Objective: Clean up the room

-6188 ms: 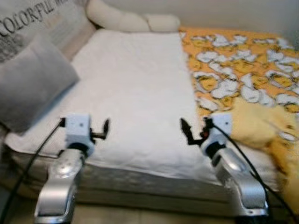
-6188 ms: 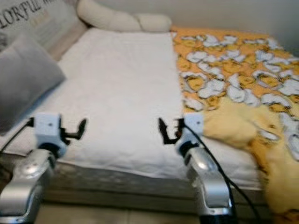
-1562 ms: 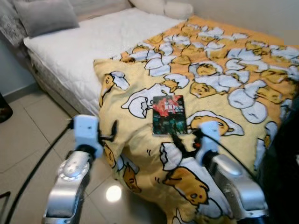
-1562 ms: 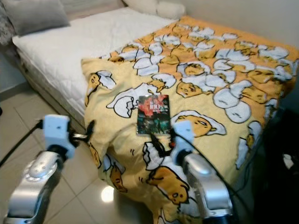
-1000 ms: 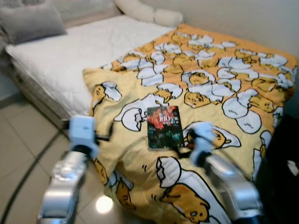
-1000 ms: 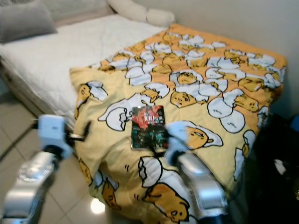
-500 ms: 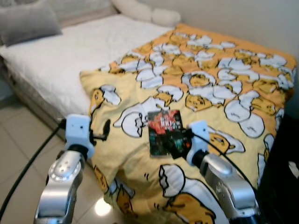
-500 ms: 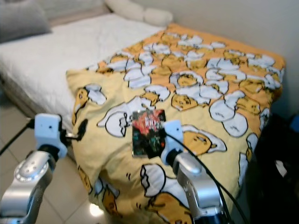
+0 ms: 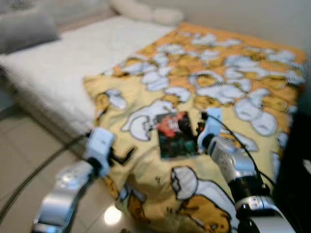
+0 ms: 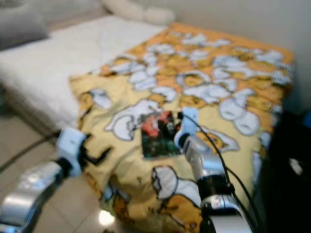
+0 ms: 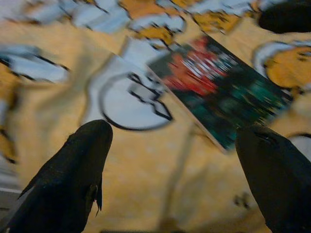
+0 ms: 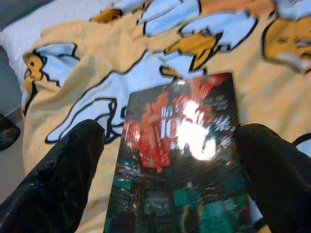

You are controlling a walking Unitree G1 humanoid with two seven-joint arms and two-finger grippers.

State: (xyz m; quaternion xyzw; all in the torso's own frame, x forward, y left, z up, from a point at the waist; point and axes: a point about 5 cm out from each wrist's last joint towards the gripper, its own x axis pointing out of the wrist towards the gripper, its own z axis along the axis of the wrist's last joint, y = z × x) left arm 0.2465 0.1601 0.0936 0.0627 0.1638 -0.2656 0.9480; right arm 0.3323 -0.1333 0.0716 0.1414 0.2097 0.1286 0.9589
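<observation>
Book (image 12: 182,160) lies flat on the yellow egg-print blanket (image 9: 233,92), near the bed's (image 9: 53,73) foot edge; cover shows "100", other text unreadable. Right gripper (image 12: 170,160) spread wide directly over it. Left gripper (image 11: 175,160) wide, beside the blanket's hanging edge, above the bed.

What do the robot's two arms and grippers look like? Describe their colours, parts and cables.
Both arms are shiny silver metal with rounded segments. Each wrist carries a pale, boxy white-blue block. The left gripper and right gripper each have two long, thick black fingers. Black cables run along both arms.
</observation>
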